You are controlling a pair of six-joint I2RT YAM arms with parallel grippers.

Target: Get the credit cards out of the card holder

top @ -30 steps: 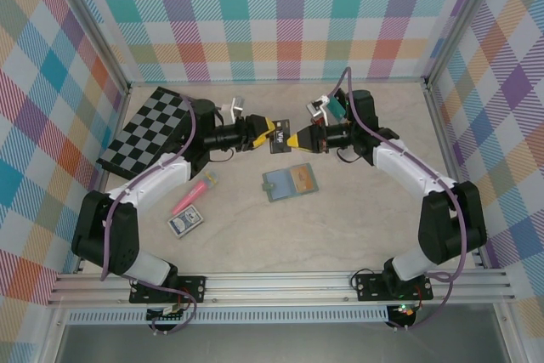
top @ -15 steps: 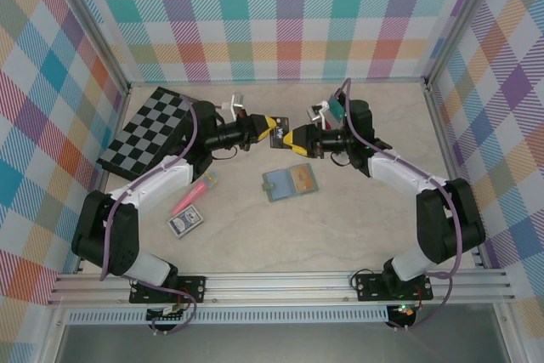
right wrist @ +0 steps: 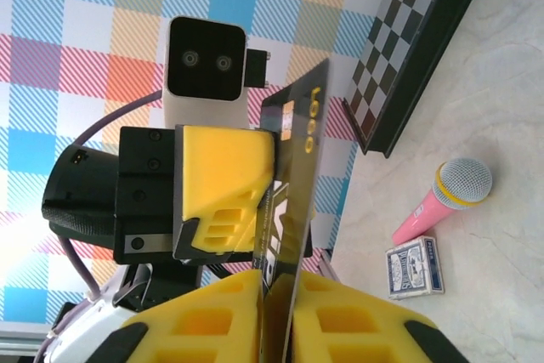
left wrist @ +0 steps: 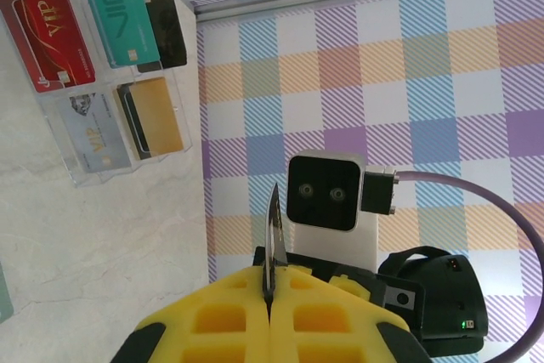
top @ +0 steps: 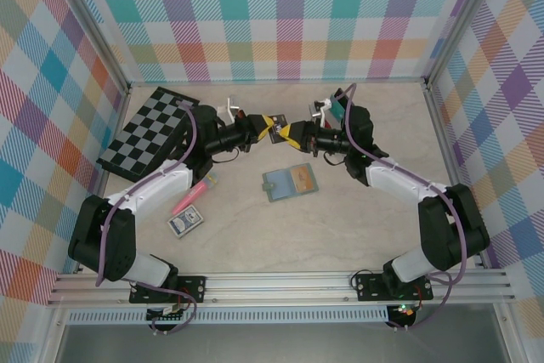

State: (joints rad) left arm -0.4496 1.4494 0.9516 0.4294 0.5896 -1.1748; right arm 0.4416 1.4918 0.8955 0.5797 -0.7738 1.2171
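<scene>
Dark card [top: 277,130]: a thin card with "VIP" lettering, held in the air between the two grippers. In the top view it is at 12 o'clock from the card holder [top: 289,182], and it does not touch the table.
Left gripper [left wrist: 270,274]: the jaws are fully closed and pinch one edge of the dark card. In its wrist view the card stands edge-on out of the yellow pads [left wrist: 229,312].
Right gripper [right wrist: 276,282]: still slightly open, closing on the opposite edge of the same card. Its pads are on either side of it, as far as its wrist view shows.
Card holder: it lies open and flat near the table centre, well apart from both grippers. The teal and orange patches on it may be cards in the slots, but they are too small to be sure.
Clear tray [left wrist: 81,178]: at 1 o'clock from the card holder, with red, teal, dark, gold and grey cards in its compartments.
Handling: I judge the card to be light, stiff, smooth and slippery, a little springy, and not fragile.
Where to hold: on the flat faces near one edge, well in between the pads. With two grips at once, one should let go before the other pulls, otherwise the card may bend or slide out.
</scene>
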